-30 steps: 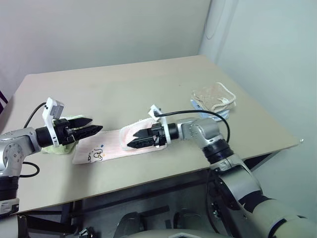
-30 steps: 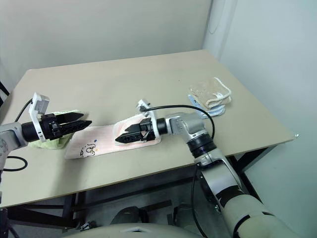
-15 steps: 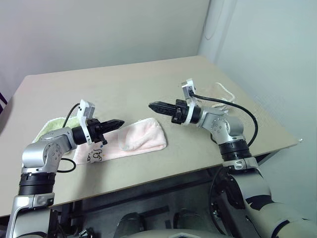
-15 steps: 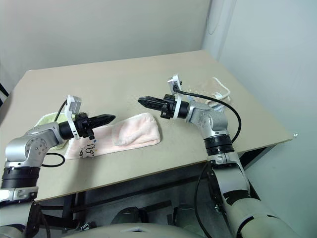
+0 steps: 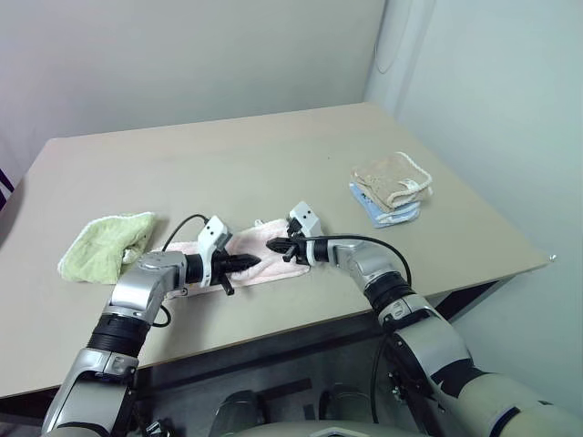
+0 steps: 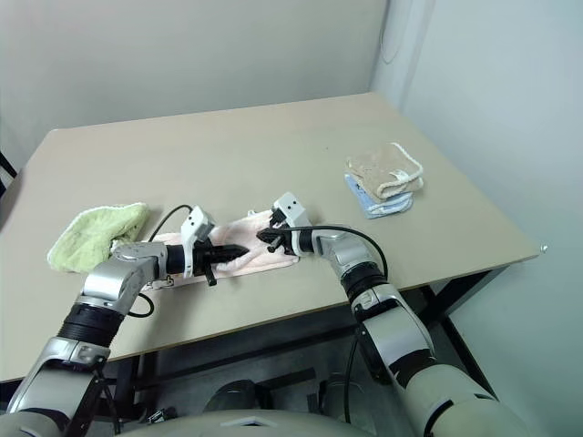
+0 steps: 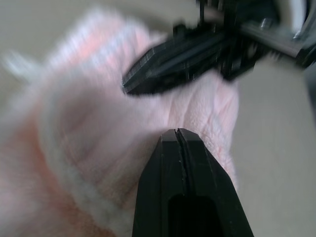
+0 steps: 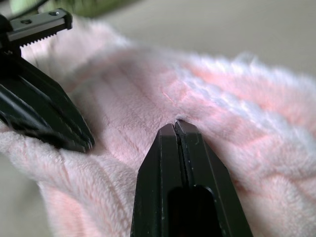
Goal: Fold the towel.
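Left eye view: the pink towel (image 5: pixel 264 264) lies at lower centre of the table (image 5: pixel 273 155), both grippers meeting over it. Left wrist view: the left gripper (image 7: pixel 178 133) is pressed together, empty. Right wrist view: the right gripper (image 8: pixel 175 124) is likewise closed, tips on the pile.

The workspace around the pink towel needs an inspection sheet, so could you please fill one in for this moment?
Surface: beige table, bare across its far half.
Job's things: pink towel lies bunched near the front edge, not neatly folded.
Clutter: light green towel to the left; beige towel stacked on a blue towel to the right.
Grippers: left gripper and right gripper both shut, tips at the pink towel, facing each other; the left pinches no cloth; whether the right pinches any cannot be told.
Cables: black cable loops over the right forearm.
Surroundings: plain walls, corner behind the table.
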